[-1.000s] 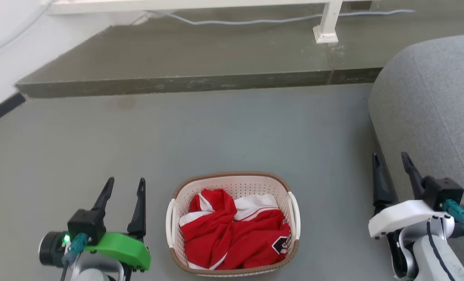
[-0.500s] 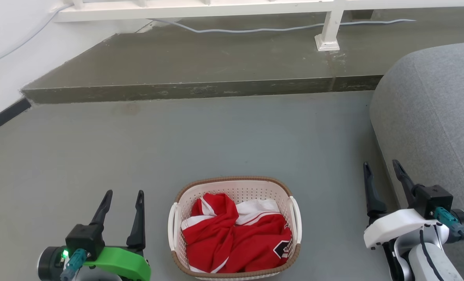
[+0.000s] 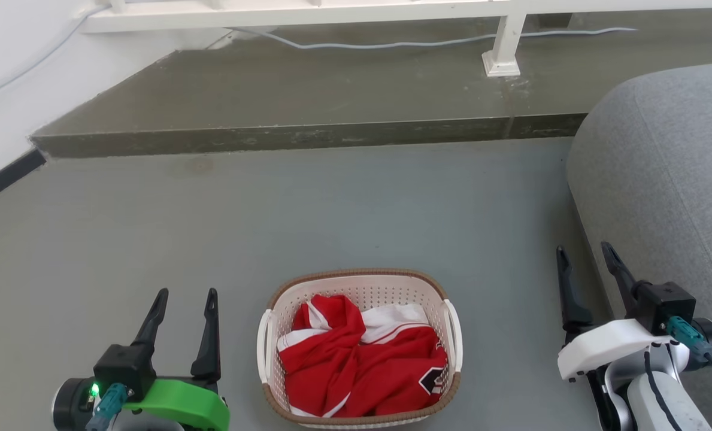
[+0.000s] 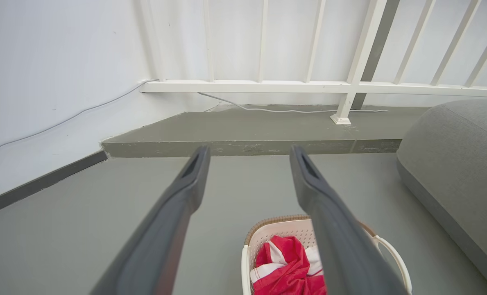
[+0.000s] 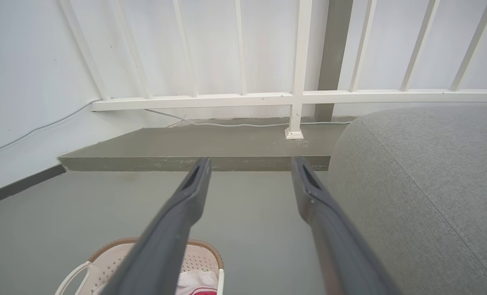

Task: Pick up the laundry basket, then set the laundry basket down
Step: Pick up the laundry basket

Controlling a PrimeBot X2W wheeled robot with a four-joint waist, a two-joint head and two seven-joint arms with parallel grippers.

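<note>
The small cream-white perforated plastic laundry basket (image 3: 358, 273) with a brown woven-look rim stands upright on the smooth grey floor (image 3: 332, 203), well short of the edge of the darker raised concrete step (image 3: 308, 96) and apart from the rounded grey fabric seat (image 3: 661, 167) at the floor's right side. A crumpled red-and-white garment (image 3: 361, 365) lies inside it. The left gripper (image 3: 187, 293) on its green mount hovers beside the basket's left white handle (image 3: 264, 344) without touching it, its two dark fingers spread apart and holding nothing. The right gripper (image 3: 583, 248) on its white mount hangs farther off past the right handle (image 3: 454, 332), close to the grey seat, its fingers likewise parted and empty. A white railing post (image 3: 502, 36) and a pale cable (image 3: 391, 43) sit on the step.
</note>
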